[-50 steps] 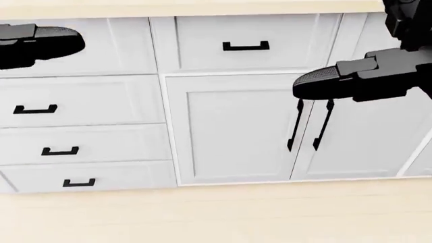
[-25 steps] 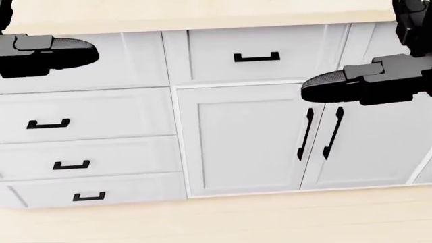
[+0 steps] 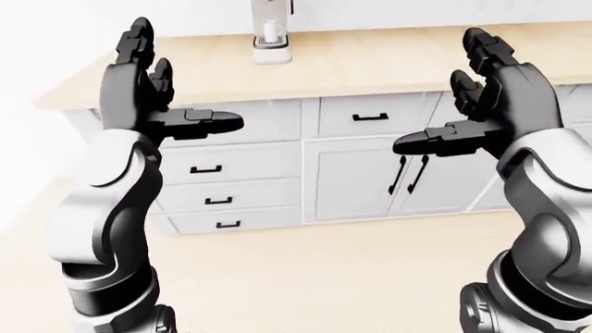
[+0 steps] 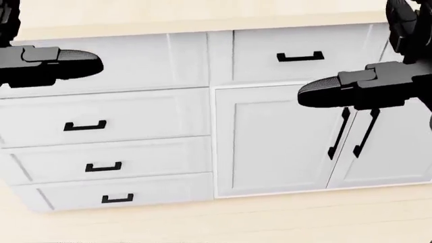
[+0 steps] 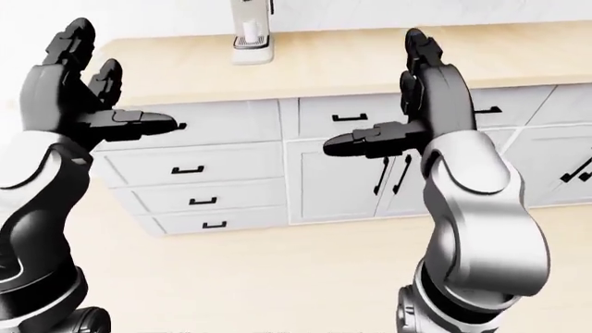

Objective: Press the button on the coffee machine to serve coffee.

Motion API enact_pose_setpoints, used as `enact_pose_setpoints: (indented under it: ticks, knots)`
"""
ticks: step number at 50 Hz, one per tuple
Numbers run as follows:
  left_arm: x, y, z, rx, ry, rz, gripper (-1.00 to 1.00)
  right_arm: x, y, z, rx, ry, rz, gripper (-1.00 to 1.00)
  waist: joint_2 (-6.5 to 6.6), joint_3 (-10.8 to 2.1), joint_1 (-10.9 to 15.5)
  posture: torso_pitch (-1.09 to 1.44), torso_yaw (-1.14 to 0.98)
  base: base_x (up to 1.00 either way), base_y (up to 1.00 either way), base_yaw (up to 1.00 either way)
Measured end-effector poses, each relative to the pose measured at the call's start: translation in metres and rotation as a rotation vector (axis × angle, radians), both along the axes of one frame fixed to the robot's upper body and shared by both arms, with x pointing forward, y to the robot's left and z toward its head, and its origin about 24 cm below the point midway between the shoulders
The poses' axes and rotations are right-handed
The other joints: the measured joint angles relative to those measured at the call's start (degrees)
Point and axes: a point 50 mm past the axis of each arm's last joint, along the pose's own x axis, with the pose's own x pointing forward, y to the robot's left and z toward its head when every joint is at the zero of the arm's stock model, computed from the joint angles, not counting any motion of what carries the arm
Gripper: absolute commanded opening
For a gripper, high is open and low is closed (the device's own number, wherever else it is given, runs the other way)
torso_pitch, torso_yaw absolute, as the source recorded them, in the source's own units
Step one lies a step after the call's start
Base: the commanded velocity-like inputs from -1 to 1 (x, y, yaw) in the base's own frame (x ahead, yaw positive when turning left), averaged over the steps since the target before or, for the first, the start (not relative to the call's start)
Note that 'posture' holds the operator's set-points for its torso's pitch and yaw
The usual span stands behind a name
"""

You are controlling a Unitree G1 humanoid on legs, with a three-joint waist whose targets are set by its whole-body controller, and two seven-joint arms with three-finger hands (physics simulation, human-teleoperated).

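The coffee machine [image 3: 271, 33] stands upright on the countertop [image 3: 370, 62] at the top of the left-eye view, well above and beyond both hands. The left hand [image 3: 148, 97] lies nearer than the right hand [image 3: 491, 104]; both are released, fingers spread, holding nothing.

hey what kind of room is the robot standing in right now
Most likely a kitchen, in simulation. A coffee machine stands on a long light wooden countertop, and below it run white cabinet drawers and doors with black handles. Both robot hands are raised and empty.
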Motion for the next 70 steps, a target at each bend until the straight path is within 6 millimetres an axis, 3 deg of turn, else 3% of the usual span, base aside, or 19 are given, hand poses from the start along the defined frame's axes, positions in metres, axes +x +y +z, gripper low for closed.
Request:
enact_pose_setpoints:
  ticks: [2, 4, 7, 9, 13, 16, 26, 36, 41, 44, 46, 48, 51, 59, 62, 64, 66, 70]
  knots:
    - [0.001, 0.0, -0.003, 0.001, 0.016, -0.005, 1.0, 0.002, 0.0, -0.002, 0.004, 0.017, -0.001, 1.0, -0.28, -0.79, 0.3, 0.0, 0.0, 0.0, 0.53, 0.0]
    - [0.001, 0.001, 0.001, 0.0, 0.0, -0.001, 1.0, 0.001, 0.001, 0.001, -0.001, -0.002, 0.005, 1.0, 0.77, -0.65, 0.5, 0.0, 0.0, 0.0, 0.53, 0.0]
    - [0.0, 0.0, 0.004, 0.002, -0.028, 0.002, 1.0, -0.001, 0.0, 0.004, -0.002, -0.028, 0.005, 1.0, 3.68, 0.0, 0.2, 0.0, 0.0, 0.0, 0.53, 0.0]
    - [0.0, 0.001, 0.004, 0.003, -0.029, 0.002, 1.0, 0.0, 0.001, 0.003, -0.002, -0.025, 0.005, 1.0, 6.69, -0.38, 0.2, 0.0, 0.0, 0.0, 0.53, 0.0]
    - [0.002, 0.011, -0.006, -0.009, 0.014, 0.045, 1.0, 0.004, 0.009, -0.006, -0.004, 0.026, 0.051, 1.0, 6.03, 0.12, 1.5, 0.0, 0.0, 0.0, 0.53, 0.0]
    - [0.001, 0.009, -0.004, -0.006, 0.008, 0.043, 1.0, 0.005, 0.007, -0.006, 0.0, 0.024, 0.047, 1.0, 3.84, -0.12, 1.1, 0.0, 0.0, 0.0, 0.37, 0.0]
    - [0.003, 0.008, -0.005, -0.006, 0.003, 0.033, 1.0, 0.004, 0.011, -0.001, -0.013, -0.007, 0.067, 1.0, 3.63, 1.27, 1.2, 0.0, 0.0, 0.0, 0.0, 0.0]
    - [0.003, 0.005, -0.005, 0.002, 0.005, 0.028, 1.0, 0.005, 0.008, -0.004, 0.012, 0.016, 0.062, 1.0, 2.48, 1.81, 1.8, 0.0, 0.0, 0.02, 0.0, 0.0]
    - [0.003, 0.006, -0.006, 0.003, 0.016, 0.029, 1.0, 0.005, 0.009, -0.002, 0.008, 0.02, 0.066, 1.0, 1.73, -0.01, 1.7, 0.0, 0.0, 0.16, 0.0, 0.0]
    - [0.0, 0.004, 0.002, 0.01, -0.028, 0.02, 1.0, 0.003, 0.007, 0.004, 0.006, -0.017, 0.053, 1.0, -0.42, -0.34, 1.7, 0.0, 0.0, 0.23, 0.0, 0.0]
    - [-0.001, 0.0, 0.001, 0.011, -0.037, 0.001, 1.0, 0.002, 0.003, 0.002, 0.01, -0.019, 0.034, 1.0, 0.68, 0.22, 1.2, 0.0, 0.0, 0.24, 0.0, 0.0]
    - [0.001, -0.003, -0.003, 0.014, -0.016, -0.018, 1.0, 0.003, 0.001, -0.002, 0.016, 0.003, 0.018, 1.0, -0.15, 0.33, 1.2, 0.0, 0.0, 0.25, 0.0, 0.0]
    - [0.004, -0.001, -0.006, 0.009, 0.007, -0.015, 1.0, 0.004, 0.002, -0.001, 0.013, 0.003, 0.024, 1.0, 0.24, 0.5, 1.4, 0.0, 0.0, 0.3, 0.0, 0.0]
    - [0.001, 0.0, -0.003, 0.01, -0.013, -0.009, 1.0, 0.005, 0.003, -0.002, 0.012, 0.007, 0.029, 1.0, 3.83, 0.67, 0.7, 0.0, 0.0, 0.32, 0.0, 0.0]
    - [0.002, 0.0, -0.003, 0.01, -0.012, -0.009, 1.0, 0.005, 0.004, 0.0, 0.009, -0.003, 0.032, 1.0, 6.05, 0.25, 0.3, 0.0, 0.0, 0.33, 0.0, 0.0]
    - [0.001, 0.003, -0.004, 0.009, -0.01, 0.006, 1.0, 0.005, 0.007, -0.003, 0.01, 0.001, 0.05, 1.0, 5.21, 0.8, 1.1, 0.0, 0.0, 0.32, 0.0, 0.0]
    - [0.002, 0.008, -0.01, 0.001, 0.015, 0.03, 1.0, 0.007, 0.011, -0.006, 0.005, 0.027, 0.075, 1.0, 5.68, 1.3, 1.5, 0.0, 0.0, 0.32, 0.0, 0.0]
    - [0.004, 0.007, -0.011, 0.003, 0.019, 0.033, 1.0, 0.007, 0.01, -0.007, 0.009, 0.024, 0.076, 1.0, 4.78, 0.33, 1.7, 0.0, 0.0, 0.33, 0.0, 0.0]
